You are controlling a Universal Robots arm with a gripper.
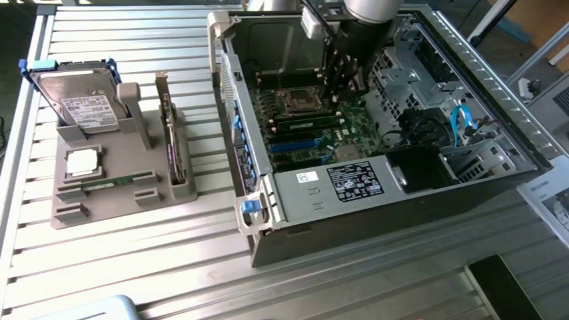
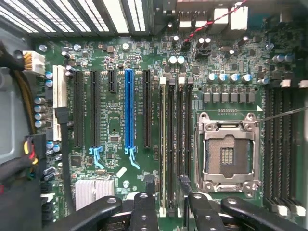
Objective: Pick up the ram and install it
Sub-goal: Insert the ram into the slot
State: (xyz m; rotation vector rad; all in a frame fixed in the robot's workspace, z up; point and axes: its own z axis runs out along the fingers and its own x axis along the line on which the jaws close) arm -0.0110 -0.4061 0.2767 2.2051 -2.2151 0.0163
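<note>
Two green memory sticks are in view. One, the ram [image 2: 162,144], stands on edge in a long slot of the motherboard [image 2: 115,125], just beside the empty processor socket [image 2: 226,154], with further dark slots between the two. We cannot tell whether it is pressed fully home. Directly above its near end hangs the hand [image 2: 172,202], its black fingers [image 2: 144,211] spread wide on either side of the slot row and gripping nothing; we see a gap between them and the stick.

In the exterior view the arm [image 1: 369,13] reaches down into the open computer case [image 1: 374,220], which lies on its side on the slatted metal tabletop [image 1: 160,267]. Well apart, toward the exterior view's left, a grey holder [image 1: 106,200] sits on the same tabletop. The second ram [image 1: 120,181] stands on edge in a groove near the holder's front. Just behind it rests a square silver processor chip [image 1: 82,162]. A hard drive [image 1: 84,100] stands upright at the back, and an expansion card [image 1: 167,127] stands on edge along the side nearest the case.
</note>
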